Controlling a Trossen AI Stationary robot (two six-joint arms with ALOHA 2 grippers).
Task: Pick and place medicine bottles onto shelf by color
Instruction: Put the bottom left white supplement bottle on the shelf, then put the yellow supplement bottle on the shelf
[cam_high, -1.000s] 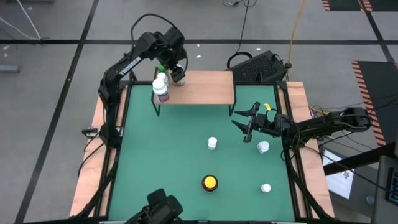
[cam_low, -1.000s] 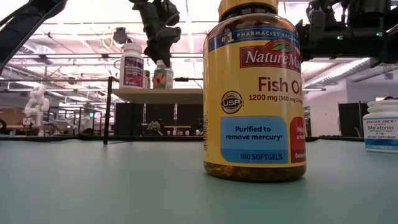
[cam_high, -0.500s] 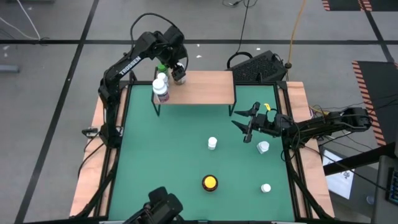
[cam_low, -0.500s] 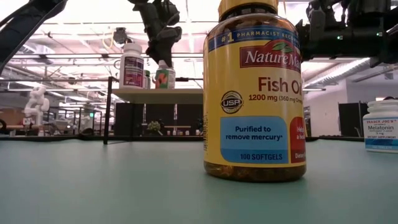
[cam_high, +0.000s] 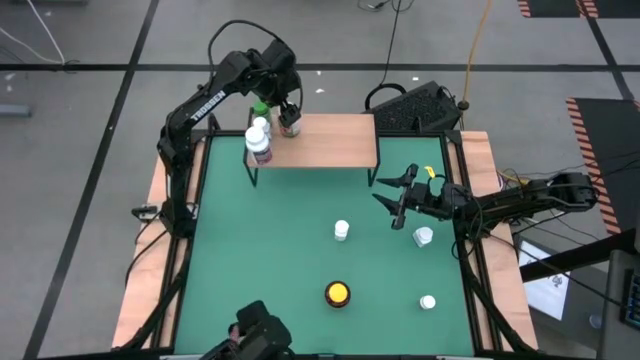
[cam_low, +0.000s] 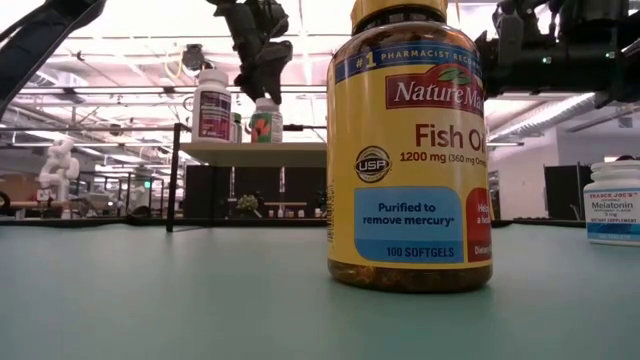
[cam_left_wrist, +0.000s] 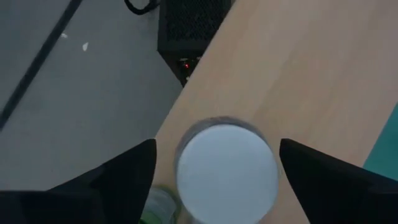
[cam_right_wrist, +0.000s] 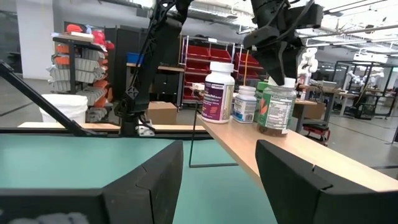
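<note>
Left claw (cam_high: 286, 112) hangs just above the small white-capped bottle with a green-and-orange label (cam_low: 264, 121), fingers spread clear of its cap, so the bottle stands released on the light-wood shelf on thin black legs (cam_high: 335, 145). It sits at the shelf's left end beside a taller white bottle with a purple label (cam_low: 211, 104), and the right wrist view shows a further small white bottle (cam_right_wrist: 245, 103) between them. Right claw (cam_high: 398, 206) waits over the green surface (cam_high: 270, 260) near the shelf, fingers parted and holding nothing. Left on the surface: the amber bottle with a yellow cap (cam_high: 338, 294) and three small white bottles (cam_high: 342, 231) (cam_high: 423, 237) (cam_high: 428, 302). By my count, roughly half remains.
</note>
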